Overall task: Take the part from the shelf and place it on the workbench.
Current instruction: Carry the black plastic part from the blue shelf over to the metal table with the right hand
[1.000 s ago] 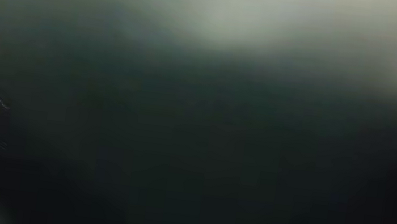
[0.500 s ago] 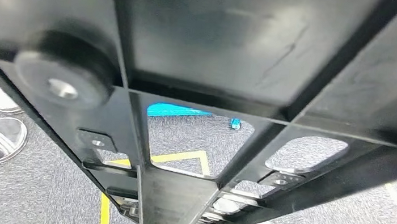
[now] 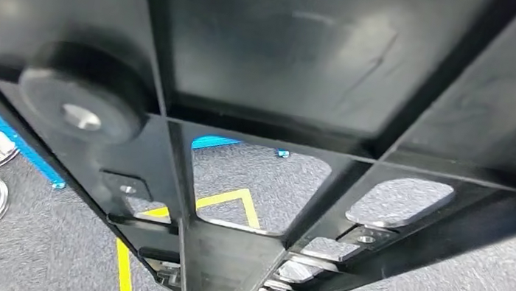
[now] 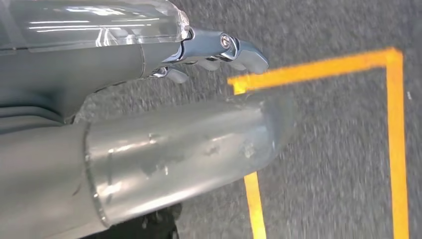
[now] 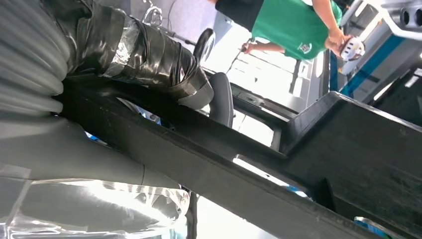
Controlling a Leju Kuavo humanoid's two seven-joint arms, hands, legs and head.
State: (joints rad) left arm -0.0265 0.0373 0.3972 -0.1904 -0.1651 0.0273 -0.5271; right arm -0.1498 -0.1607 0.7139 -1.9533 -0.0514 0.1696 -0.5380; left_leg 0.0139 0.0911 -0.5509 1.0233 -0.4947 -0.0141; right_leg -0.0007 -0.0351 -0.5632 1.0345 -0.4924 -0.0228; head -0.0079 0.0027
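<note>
Large black ribbed part [image 3: 272,66] close before the head camera, right hand [image 5: 99,99] fingers [image 5: 164,64] wrapped over its bar, left hand [image 4: 149,114] fingers [image 4: 239,50] empty, slightly curled above grey floor [image 4: 338,164] with yellow tape [image 4: 393,149]

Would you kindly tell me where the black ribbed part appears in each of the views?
Head view: the black ribbed part fills most of the frame, above the floor.
Left wrist view: not in it.
Right wrist view: its bar crosses diagonally, gripped by the right hand.
Shared landmark: the yellow floor tape, head and left wrist.
</note>
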